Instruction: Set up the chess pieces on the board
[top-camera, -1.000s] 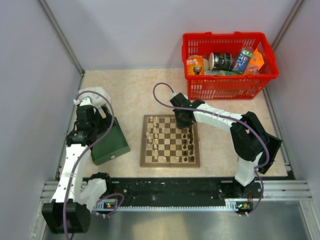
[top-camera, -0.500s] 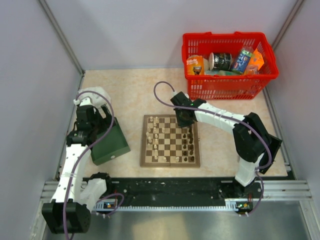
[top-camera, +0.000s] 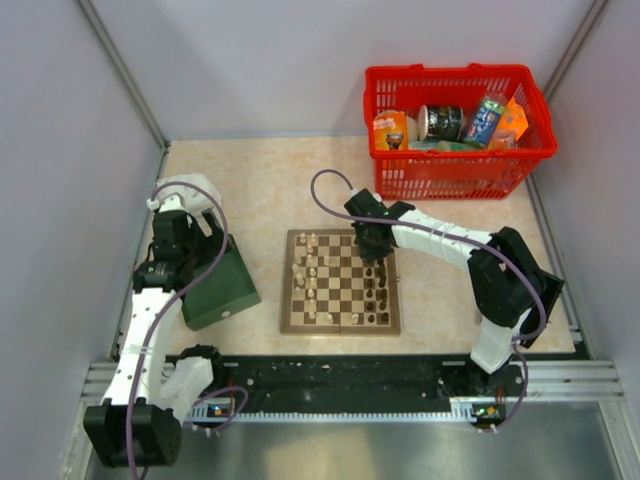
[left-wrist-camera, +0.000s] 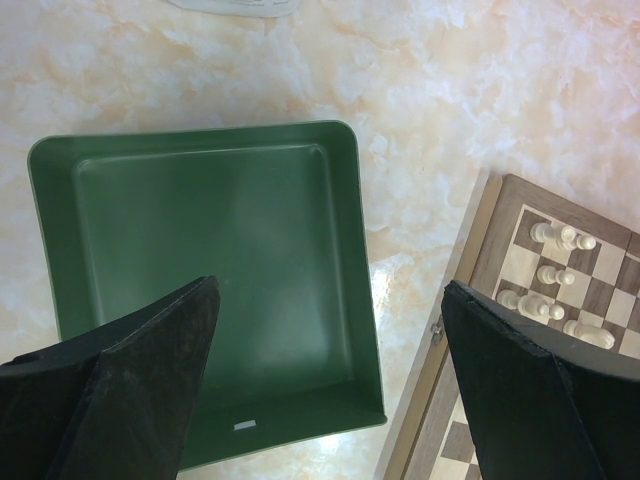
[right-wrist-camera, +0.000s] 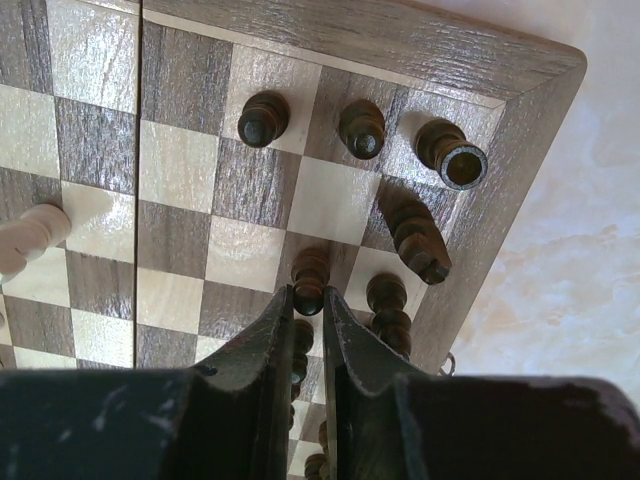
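Our right end effector (right-wrist-camera: 308, 297) is clenched on a dark piece (right-wrist-camera: 310, 275) by the right edge of the board (right-wrist-camera: 420, 45). Our left end effector (left-wrist-camera: 330, 290) hangs released over the green box (left-wrist-camera: 200, 230) on the desk (left-wrist-camera: 450, 80). We judge the piece should land upright, centred on its square, clear of the upright dark pieces (right-wrist-camera: 415, 240) beside it. Its fingers (right-wrist-camera: 262, 350) hide the base, so we cannot tell whether it touches the board.
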